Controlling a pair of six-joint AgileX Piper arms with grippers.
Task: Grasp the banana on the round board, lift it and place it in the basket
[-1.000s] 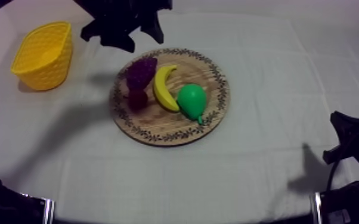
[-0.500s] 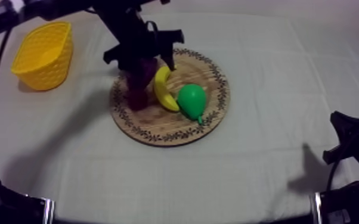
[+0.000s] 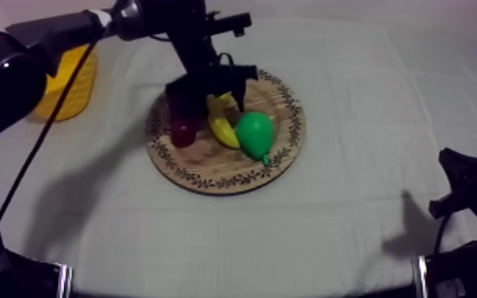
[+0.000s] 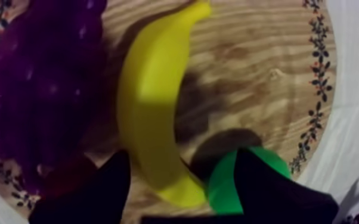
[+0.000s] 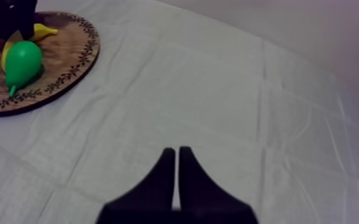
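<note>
Now that left gripper [image 4: 182, 161] has come lower, fingers apart beside banana [image 4: 152, 101] (both sides), right gripper [image 5: 176, 152] fingers together over cloth [image 5: 217, 89].

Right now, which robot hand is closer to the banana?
Left. The left gripper hangs right over the banana, open fingers either side of it. The right gripper sits far off, shut, over bare cloth.

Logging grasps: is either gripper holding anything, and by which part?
Nothing held. Left gripper, open, straddles the banana near one end; right gripper shut on nothing.
</note>
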